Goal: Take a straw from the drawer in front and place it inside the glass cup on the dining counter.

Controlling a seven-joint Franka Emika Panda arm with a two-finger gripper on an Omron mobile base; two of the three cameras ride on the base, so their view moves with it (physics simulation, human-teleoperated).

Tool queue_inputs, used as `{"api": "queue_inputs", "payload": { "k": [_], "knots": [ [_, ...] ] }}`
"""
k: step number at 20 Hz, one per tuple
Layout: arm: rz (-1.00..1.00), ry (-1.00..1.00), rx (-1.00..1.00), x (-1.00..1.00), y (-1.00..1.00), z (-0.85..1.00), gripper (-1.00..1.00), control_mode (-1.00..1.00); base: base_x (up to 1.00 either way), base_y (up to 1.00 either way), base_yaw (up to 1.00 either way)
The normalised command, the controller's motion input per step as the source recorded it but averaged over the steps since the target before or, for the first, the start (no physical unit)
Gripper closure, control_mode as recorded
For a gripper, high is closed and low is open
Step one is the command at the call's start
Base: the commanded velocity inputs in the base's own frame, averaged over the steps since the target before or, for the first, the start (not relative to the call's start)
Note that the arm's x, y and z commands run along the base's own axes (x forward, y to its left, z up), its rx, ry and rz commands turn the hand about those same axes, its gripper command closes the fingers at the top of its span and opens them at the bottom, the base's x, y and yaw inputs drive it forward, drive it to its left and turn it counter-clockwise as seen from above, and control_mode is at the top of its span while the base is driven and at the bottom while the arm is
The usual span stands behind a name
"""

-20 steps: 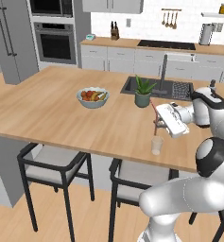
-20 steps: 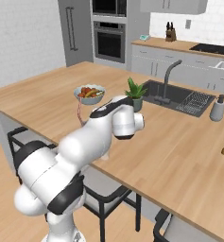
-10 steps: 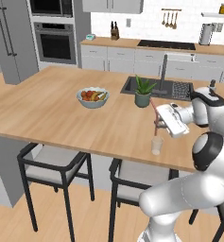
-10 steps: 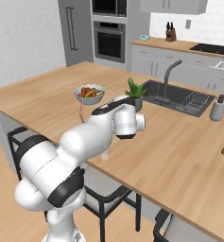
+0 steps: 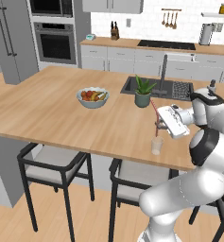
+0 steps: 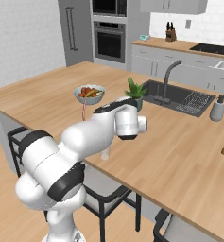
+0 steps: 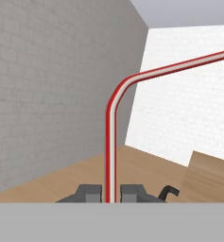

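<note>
So we were parked at the counter (image 5: 47,113), the big wood slab with the sink (image 5: 158,88) set into the far side and stools (image 5: 52,160) tucked under our edge. Fruit bowl (image 5: 92,97) and plant (image 5: 142,90) sat well back from where we were working, so nothing crowded the spot.

Our arm (image 6: 92,130) was folded round with the hand turned sideways over the near edge. We'd guess that was so the straw could hang roughly upright over the target rather than lie flat.

The cup (image 5: 157,145) stood close to the counter's front edge, just below the gripper (image 5: 158,125). It looked empty apart from whatever the straw was doing at its rim.

The straw (image 5: 154,118) was pinched between the two fingers (image 7: 90,193), clamped on either side of it in the hand view, where its red and white shaft ran up from the tips and bent over at the top. In the left base view its lower end reached down to about the cup's mouth. We couldn't tell if the tip was already inside or just above it. Letting go probably made sense only once it was clearly in.
</note>
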Motion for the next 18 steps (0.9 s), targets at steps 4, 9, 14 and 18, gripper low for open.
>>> {"api": "queue_inputs", "payload": {
  "k": [4, 9, 14, 18],
  "knots": [
    [0.00, 0.00, 0.00, 0.08, -0.03, -0.10, 1.00, -1.00, 0.00, 0.00, 0.00],
    [0.00, 0.00, 0.00, 0.06, -0.01, -0.12, 1.00, -1.00, 0.00, 0.00, 0.00],
    [0.00, 0.01, 0.00, 0.06, -0.02, -0.13, 1.00, -1.00, 0.00, 0.00, 0.00],
    [0.00, 0.00, 0.00, 0.02, -0.02, -0.10, 1.00, -1.00, 0.00, 0.00, 0.00]
  ]
}}
